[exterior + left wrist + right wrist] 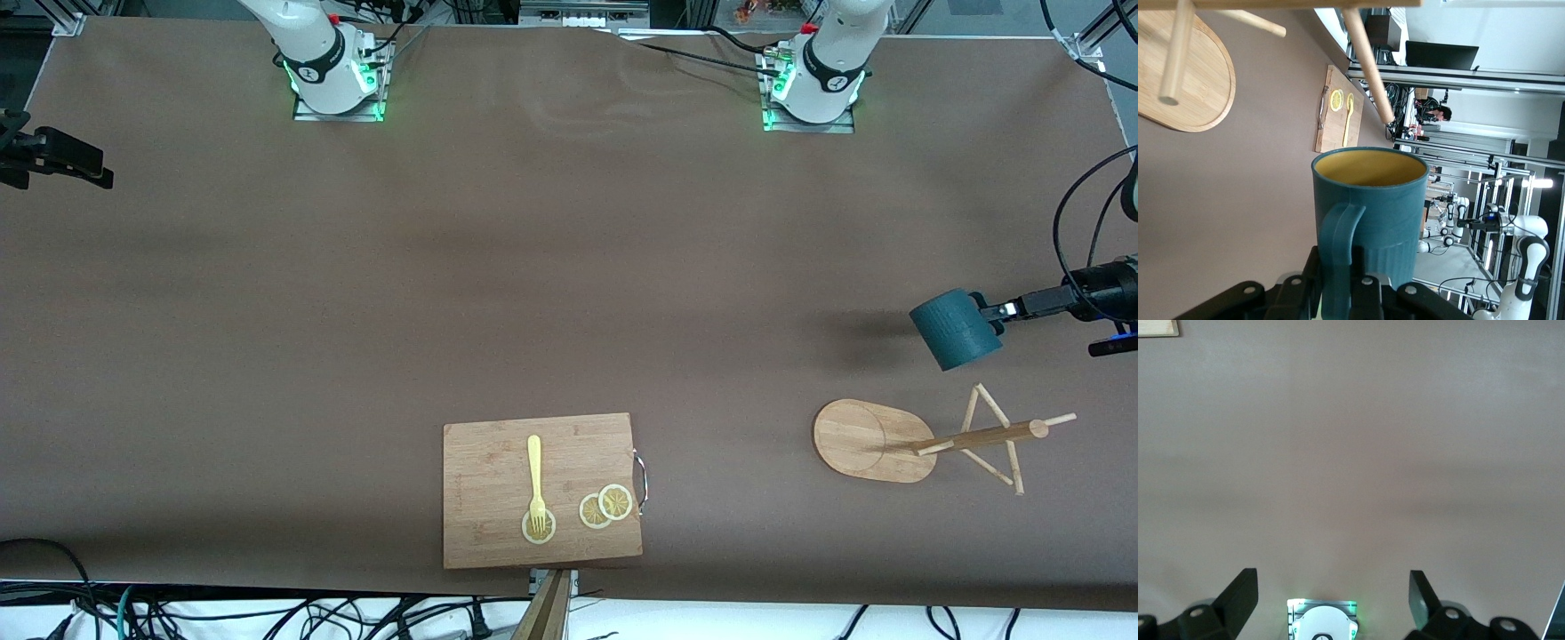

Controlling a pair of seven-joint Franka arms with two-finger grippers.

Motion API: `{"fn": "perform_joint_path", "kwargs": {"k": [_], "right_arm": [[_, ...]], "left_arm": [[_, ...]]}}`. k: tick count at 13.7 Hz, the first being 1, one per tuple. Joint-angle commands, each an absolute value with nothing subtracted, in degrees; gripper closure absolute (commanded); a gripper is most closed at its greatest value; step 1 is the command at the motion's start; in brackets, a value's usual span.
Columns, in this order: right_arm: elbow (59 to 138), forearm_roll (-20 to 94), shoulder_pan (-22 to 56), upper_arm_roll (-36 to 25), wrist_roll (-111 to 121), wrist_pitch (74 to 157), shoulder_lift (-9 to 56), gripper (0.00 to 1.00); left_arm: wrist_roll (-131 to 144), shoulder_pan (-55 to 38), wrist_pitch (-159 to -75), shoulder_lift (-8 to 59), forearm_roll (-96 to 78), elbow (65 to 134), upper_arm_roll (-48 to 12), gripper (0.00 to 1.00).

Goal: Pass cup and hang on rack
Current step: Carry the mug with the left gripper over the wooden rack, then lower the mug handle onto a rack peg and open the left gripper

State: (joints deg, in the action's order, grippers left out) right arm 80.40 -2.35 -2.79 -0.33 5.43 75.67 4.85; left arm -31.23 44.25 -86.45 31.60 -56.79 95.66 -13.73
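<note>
- I see the left gripper (997,313) up in the air at the left arm's end of the table (569,267), coming in from that edge of the front view, jaws clenched on the cup (956,328).
- Left wrist view confirms it: left gripper (1338,283) has the cup (1371,213) by its handle (1338,253), yellowish inside visible to the camera.
- In the front view the cup is tipped on its side, hanging over bare table, with its shadow on the table toward the right arm's end.
- Rack (942,440) stands on the table near the cup's spot, nearer the front camera. Oval base (858,440), central post and thin pegs (1000,440) all visible.
- Left wrist view shows the rack's base (1185,73) and a peg (1368,63) out past the cup's rim; cup and rack are apart, no contact.
- Right gripper (1331,597): jaws released and spread wide, nothing between them. It's over bare table with a green-lit arm base (1321,623) below it. In the front view I only see a dark part at the frame edge at the right arm's end. That arm is waiting.
- Cutting board (542,489) sits mid-table at the edge nearest the front camera.
- On it: a yellow fork (535,476) with tines on one lemon slice (538,526), plus two overlapping slices (606,507) by the board's metal handle (640,480).
</note>
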Motion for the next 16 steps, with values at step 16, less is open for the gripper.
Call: {"fn": "perform_joint_path", "kwargs": {"k": [16], "right_arm": [[80.42, -2.81, -3.69, 0.18, 5.01, 75.85, 4.57, 0.0]], "left_arm": [[-12.39, 40.17, -87.28, 43.59, -59.77, 79.54, -13.71, 1.0]]}}
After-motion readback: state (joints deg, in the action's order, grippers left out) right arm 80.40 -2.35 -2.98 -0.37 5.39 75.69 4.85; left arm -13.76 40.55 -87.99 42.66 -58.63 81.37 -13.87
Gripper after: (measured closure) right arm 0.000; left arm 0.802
